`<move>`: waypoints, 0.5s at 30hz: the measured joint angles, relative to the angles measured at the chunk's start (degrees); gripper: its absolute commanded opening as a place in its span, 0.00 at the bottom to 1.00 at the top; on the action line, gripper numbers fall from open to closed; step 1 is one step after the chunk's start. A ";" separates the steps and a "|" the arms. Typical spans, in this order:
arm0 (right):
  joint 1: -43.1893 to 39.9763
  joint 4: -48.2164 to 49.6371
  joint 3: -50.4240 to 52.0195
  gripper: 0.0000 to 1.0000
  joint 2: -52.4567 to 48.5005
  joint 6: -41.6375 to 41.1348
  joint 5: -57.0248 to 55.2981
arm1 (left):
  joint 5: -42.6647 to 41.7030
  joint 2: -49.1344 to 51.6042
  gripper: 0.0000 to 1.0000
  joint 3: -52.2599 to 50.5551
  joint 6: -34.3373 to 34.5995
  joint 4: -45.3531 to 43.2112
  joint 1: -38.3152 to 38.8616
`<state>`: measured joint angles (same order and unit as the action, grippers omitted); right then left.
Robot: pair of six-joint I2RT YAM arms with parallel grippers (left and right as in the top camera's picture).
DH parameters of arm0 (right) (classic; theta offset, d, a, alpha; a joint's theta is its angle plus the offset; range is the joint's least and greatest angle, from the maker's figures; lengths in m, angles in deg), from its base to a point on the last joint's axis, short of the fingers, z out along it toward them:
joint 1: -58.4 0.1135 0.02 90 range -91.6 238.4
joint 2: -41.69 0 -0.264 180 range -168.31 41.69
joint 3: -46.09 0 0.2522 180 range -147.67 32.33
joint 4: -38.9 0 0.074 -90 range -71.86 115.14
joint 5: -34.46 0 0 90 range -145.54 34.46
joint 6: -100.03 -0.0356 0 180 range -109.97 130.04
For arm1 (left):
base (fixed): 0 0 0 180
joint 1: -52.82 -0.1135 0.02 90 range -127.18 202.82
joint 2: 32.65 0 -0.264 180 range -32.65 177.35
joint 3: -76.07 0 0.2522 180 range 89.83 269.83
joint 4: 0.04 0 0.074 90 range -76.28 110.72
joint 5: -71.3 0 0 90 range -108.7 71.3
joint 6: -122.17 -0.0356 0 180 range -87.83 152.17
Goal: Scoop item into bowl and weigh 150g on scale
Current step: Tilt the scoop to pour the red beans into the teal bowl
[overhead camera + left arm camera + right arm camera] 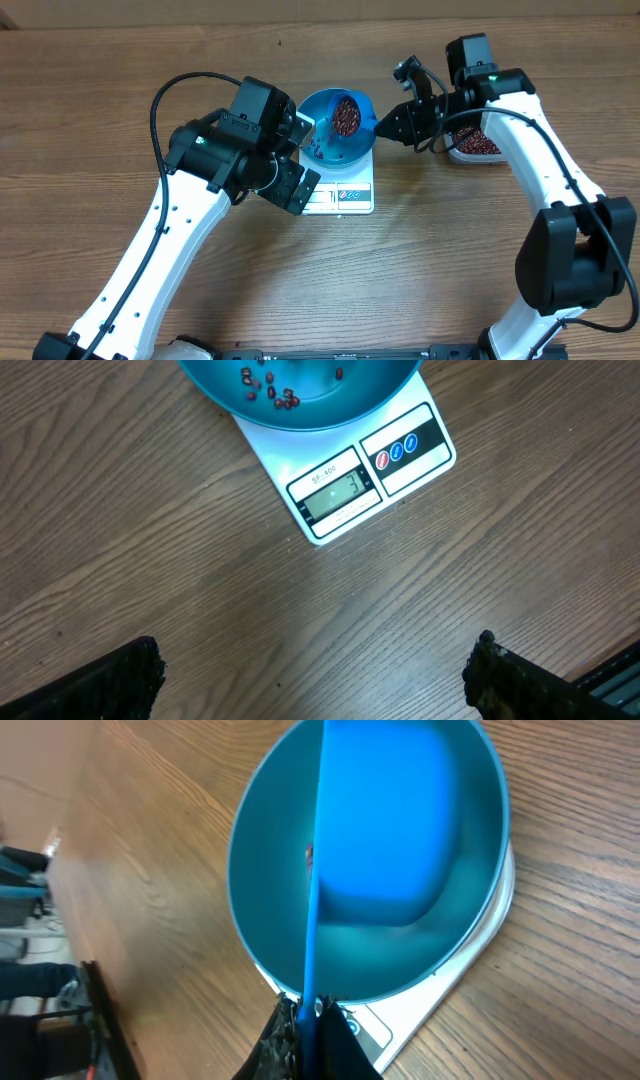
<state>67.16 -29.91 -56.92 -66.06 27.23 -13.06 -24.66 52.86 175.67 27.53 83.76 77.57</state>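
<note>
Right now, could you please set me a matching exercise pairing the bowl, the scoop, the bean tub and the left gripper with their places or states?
1. blue bowl
2. blue scoop
3. clear tub
4. left gripper

A. open, empty
B. on the table, beside the white scale
C. on the white scale
D. full of beans, held by the right gripper

Pairs: 1-C; 2-D; 3-B; 4-A

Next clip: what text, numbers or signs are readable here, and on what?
"SF-400": label on the scale, above its display.
"3": seemingly, a faint digit on the display.
Print under the display, signs on three round buttons: too small to read.
</note>
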 measured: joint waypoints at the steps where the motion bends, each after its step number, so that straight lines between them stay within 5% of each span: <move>1: 0.24 0.09 0.00 0.04 0.17 -0.28 -0.90 | 0.00 0.00 1.00 0.00 0.00 -0.02 0.00; 15: 0.28 0.02 0.00 0.04 5.95 -0.68 -2.43 | 0.00 0.00 1.00 0.00 0.00 0.00 0.00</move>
<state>67.44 -29.89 -56.92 -60.11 26.55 -15.49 -24.66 52.86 175.67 27.53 83.76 77.57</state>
